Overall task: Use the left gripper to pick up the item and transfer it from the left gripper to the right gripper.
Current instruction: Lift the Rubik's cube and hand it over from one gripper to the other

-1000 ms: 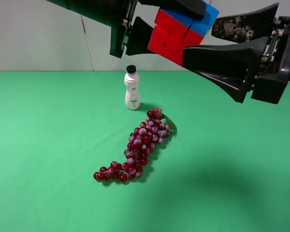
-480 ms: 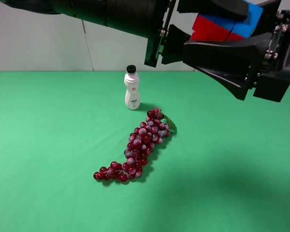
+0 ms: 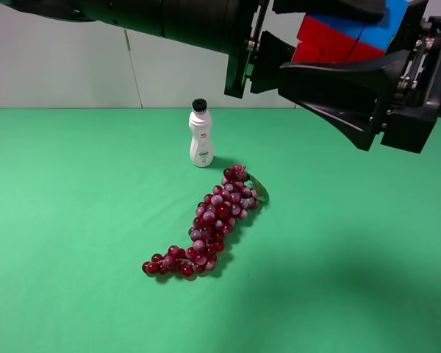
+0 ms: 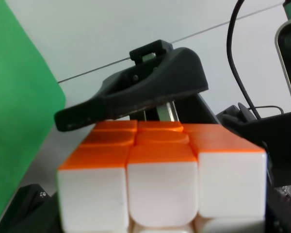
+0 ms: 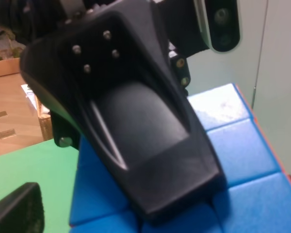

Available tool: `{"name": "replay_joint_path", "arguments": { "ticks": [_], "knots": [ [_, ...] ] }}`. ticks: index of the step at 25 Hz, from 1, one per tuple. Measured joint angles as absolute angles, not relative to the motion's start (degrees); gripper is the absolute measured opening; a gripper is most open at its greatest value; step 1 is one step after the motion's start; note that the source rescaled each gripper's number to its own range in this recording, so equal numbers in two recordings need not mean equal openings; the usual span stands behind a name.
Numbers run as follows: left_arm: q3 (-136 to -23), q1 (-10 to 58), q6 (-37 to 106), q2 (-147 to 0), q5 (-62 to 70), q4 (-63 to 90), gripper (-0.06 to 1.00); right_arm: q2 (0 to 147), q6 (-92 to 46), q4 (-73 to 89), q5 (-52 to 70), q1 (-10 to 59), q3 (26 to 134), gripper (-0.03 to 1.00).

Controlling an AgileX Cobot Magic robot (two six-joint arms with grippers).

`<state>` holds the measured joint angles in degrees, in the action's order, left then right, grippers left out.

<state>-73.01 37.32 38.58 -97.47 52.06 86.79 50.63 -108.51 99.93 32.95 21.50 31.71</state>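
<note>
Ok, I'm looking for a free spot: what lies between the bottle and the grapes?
Nothing. Only a short bare strip of green table separates the bottle from the grapes, as the exterior high view shows.

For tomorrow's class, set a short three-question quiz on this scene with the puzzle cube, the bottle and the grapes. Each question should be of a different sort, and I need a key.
1. True or false: the white bottle, behind the grape bunch, lies on its side.
2. Multiple choice: the puzzle cube is A. leaning on the bottle; B. held in the air by the left gripper; C. on top of the grapes.
3. Fill in: in the right wrist view, the cube face under the left gripper's finger is ___.
Key: 1 false, it stands upright; 2 B; 3 blue.
</note>
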Motion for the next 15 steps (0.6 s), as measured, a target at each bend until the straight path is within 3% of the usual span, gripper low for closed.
{"name": "replay_joint_path", "arguments": {
  "ticks": [15],
  "knots": [
    [-67.22,36.44,43.54,-100.28,49.58,87.26,0.00,59.76,-108.96,99.93,32.75,21.50,31.71,1.00]
  ]
}}
